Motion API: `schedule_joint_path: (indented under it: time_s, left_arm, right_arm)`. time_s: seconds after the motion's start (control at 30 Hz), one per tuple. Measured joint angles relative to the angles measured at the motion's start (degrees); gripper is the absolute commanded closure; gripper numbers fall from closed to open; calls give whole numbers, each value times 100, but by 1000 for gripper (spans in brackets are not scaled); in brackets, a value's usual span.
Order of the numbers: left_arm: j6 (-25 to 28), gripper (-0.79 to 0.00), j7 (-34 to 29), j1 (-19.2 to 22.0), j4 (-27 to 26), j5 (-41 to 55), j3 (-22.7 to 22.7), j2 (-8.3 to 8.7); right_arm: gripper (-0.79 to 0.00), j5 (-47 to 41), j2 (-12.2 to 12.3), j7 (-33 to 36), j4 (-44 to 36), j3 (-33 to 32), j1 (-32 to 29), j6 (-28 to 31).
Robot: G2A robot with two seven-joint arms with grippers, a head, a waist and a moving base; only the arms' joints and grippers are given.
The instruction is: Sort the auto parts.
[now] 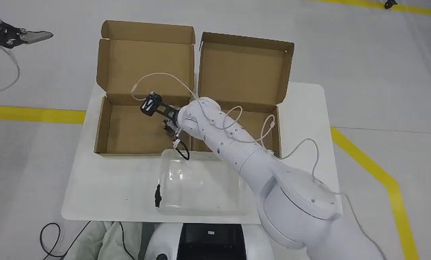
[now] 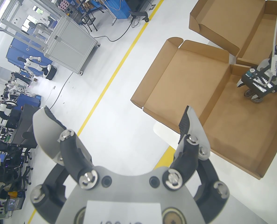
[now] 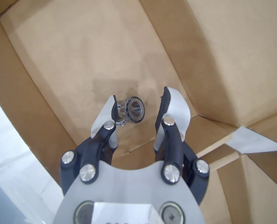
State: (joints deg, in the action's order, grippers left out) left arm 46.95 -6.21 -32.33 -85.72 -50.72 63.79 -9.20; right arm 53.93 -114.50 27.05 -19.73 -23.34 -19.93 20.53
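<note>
The left end effector (image 2: 116, 115), spread wide, is held off the desk (image 1: 94, 186) (cut off in the top view). In the left box (image 1: 128, 133), a bearing (image 3: 132, 112) is flanked by the parted jaws of the right end effector (image 3: 140, 97); whether one touches it cannot be told.

We log right gripper (image 1: 170, 127) low inside left cardboard box (image 1: 128, 133); right cardboard box (image 1: 242, 65) adjacent; clear bin (image 1: 202, 192) at near edge of table (image 1: 306, 112).

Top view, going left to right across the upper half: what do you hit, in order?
left gripper → left cardboard box → right cardboard box
</note>
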Motion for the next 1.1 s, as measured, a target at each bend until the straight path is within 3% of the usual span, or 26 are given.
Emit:
schedule_joint_path:
  time_s: [0.3, 0.53, 0.83, 1.1]
  left_arm:
    - [0, -785, 0, 0, 0, 0, 0, 0]
    - [0, -785, 0, 0, 0, 0, 0, 0]
    - [0, -785, 0, 0, 0, 0, 0, 0]
    - [0, -785, 0, 0, 0, 0, 0, 0]
  right_arm:
    - [-403, 31, 99, -551, -310, -199, 110, 518]
    - [-437, 175, 422, -1398, -644, -480, -15, 1205]
    - [-471, 709, 1085, -1774, -1815, -1013, -631, 1240]
    - [-517, 1458, 1903, -905, -4299, -2045, -2051, 879]
